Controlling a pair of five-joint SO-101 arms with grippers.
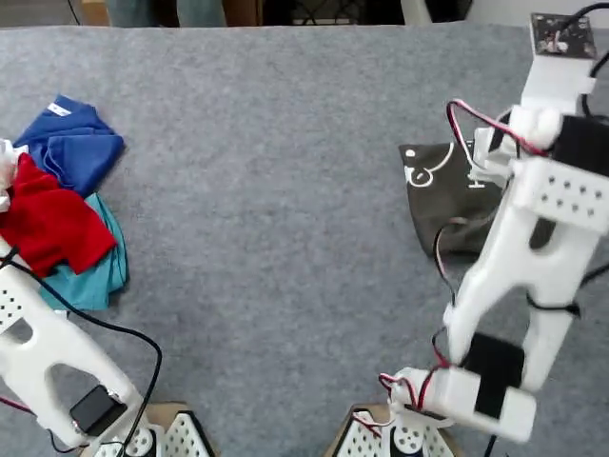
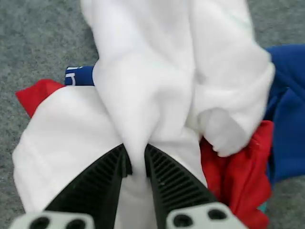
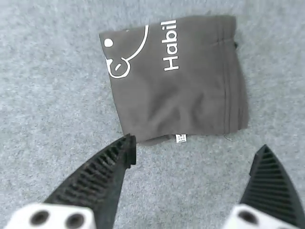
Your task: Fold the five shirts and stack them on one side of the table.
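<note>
- While the left gripper is clamped on a ridge of the white shirt, its two black jaws nearly meet, with only the pinched fold between them.
- The white shirt lies bunched straight ahead of that claw, its bulk running away from the fingertips. It sits on top of the heap at the left edge of the table.
- Under and around it are the red shirt, the blue shirt beyond it, and the teal shirt peeking out below the red one — all unfolded and overlapping.
- I cannot tell for sure whether the white cloth is already lifted off the red one or merely resting on it. The folds hide the contact.
- The right gripper hangs wide open over the right side of the table, holding nothing. Just beyond its tips lies the dark shirt, already folded into a flat square.
- The relation that matters is this: the folded dark shirt, probably the start of the stack, is well apart from the heap, with bare grey table between them.
- The left arm is by far the nearer to the white shirt. By my judgement the next move should draw the shirt off the pile toward the open middle — where the right claw could reach it to help spread it.
</note>
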